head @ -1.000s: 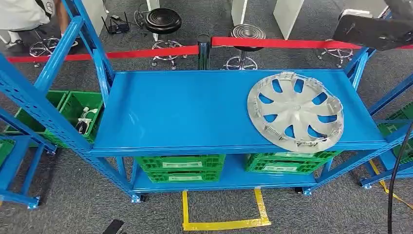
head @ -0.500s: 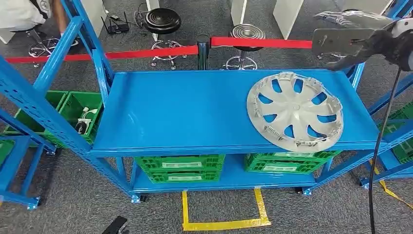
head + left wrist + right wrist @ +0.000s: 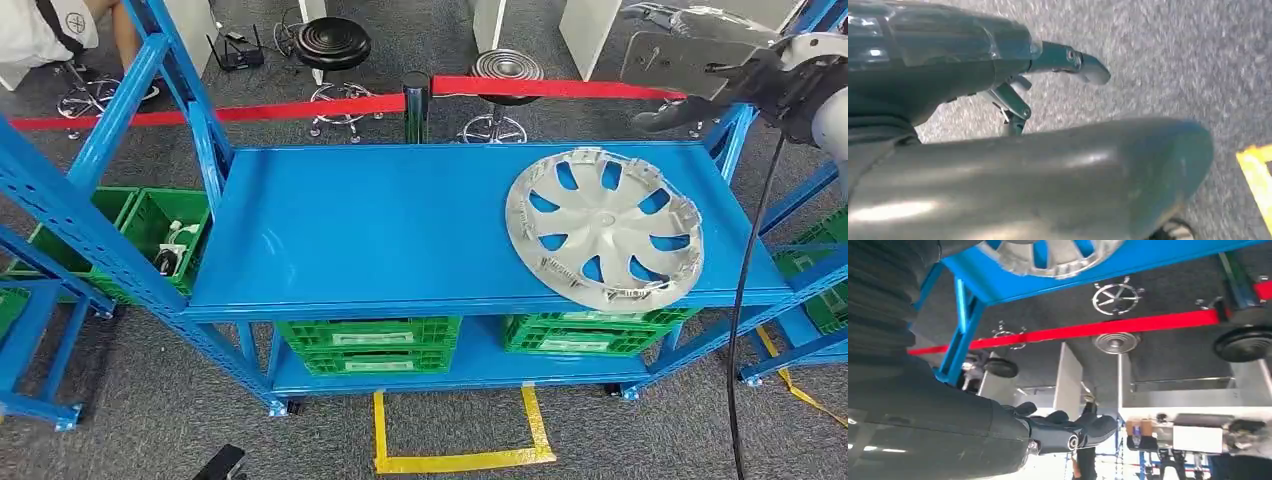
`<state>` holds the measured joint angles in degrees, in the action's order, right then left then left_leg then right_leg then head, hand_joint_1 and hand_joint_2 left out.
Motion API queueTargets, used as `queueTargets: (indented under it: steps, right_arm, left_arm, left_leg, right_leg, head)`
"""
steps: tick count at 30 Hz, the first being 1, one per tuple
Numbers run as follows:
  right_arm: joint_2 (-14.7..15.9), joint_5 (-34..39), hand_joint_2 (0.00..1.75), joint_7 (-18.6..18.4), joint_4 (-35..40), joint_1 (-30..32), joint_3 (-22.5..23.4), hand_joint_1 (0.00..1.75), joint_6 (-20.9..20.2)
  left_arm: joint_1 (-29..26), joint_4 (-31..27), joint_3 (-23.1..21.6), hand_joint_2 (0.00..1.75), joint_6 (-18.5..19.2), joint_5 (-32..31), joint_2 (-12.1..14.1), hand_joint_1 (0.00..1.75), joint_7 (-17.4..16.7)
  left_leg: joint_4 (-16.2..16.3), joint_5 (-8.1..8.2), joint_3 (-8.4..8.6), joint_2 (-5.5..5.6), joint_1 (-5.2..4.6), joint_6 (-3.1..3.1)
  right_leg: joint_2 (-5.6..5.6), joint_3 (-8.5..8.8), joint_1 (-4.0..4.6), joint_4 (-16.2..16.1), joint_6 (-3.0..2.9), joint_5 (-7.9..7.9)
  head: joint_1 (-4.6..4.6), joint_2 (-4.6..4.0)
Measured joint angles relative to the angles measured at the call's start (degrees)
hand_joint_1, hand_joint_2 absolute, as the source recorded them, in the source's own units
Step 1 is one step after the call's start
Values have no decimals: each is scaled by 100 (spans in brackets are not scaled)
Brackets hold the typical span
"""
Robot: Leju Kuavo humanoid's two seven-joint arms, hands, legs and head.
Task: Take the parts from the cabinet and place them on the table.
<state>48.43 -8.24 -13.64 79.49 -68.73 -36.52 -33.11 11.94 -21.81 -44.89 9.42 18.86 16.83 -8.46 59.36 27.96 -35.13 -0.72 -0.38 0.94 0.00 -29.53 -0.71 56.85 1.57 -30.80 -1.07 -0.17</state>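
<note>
A silver wheel cover [image 3: 605,228] with several cut-out openings lies flat on the right part of the blue shelf top [image 3: 380,230]; its rim also shows in the right wrist view [image 3: 1058,255]. My right hand [image 3: 690,62] is raised above the shelf's back right corner, higher than the wheel cover and apart from it. Its dark fingers [image 3: 1068,432] are stretched out with nothing in them. My left hand [image 3: 1013,75] hangs over the grey carpet, fingers [image 3: 1083,65] apart and empty.
Green crates [image 3: 370,343] [image 3: 590,335] sit on the lower shelf, and another green crate [image 3: 160,225] stands to the left. Red barrier tape [image 3: 300,105], stools [image 3: 335,45] and a person [image 3: 50,30] are behind. Blue rack posts [image 3: 100,240] flank the shelf. Yellow floor tape [image 3: 460,460] marks the front.
My right hand has swung leftward from the picture's top right edge to above the shelf's back right corner. The wheel cover has stayed in place.
</note>
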Motion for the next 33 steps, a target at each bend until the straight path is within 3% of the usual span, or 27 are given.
queueTargets:
  steps: [7,12,16,19,26,33]
  right_arm:
    - [-243,304,175,-199,94,62,137,0,-156]
    - [-432,712,175,-657,118,251,42,0,-385]
    - [-501,977,175,-875,188,409,-40,0,-554]
    - [-452,1388,175,-1288,451,726,-88,0,-667]
    - [-197,1871,175,-1725,1037,1062,-273,0,-809]
    - [35,2035,175,-1847,1314,1033,-547,0,-1160]
  left_arm:
    - [279,-24,291,0,61,-293,-20,0,-52]
    - [339,-22,404,0,439,-480,37,0,-153]
    - [380,-11,463,0,527,-544,103,0,-135]
    - [402,-9,527,0,549,-616,105,0,-118]
    - [402,-9,594,0,273,-612,-72,0,-118]
    - [432,-9,597,0,288,-513,-201,0,-105]
  left_leg:
    - [-2,-1,1,21,0,-1]
    - [-2,-2,3,14,2,-2]
    - [-1,-1,6,16,3,-2]
    - [-1,-1,8,36,7,-2]
    - [-1,-4,8,94,6,-6]
    - [-1,-10,8,118,6,-15]
  right_leg:
    - [-8,11,0,2,0,0]
    - [-9,11,1,2,0,0]
    - [-9,9,0,2,-1,0]
    - [-8,11,1,1,-1,-1]
    - [-28,15,0,-2,-1,-2]
    - [-44,21,0,-3,-1,-2]
  head:
    - [-9,0]
    - [-9,0]
    - [0,0]
    - [-2,0]
    - [0,0]
    - [0,0]
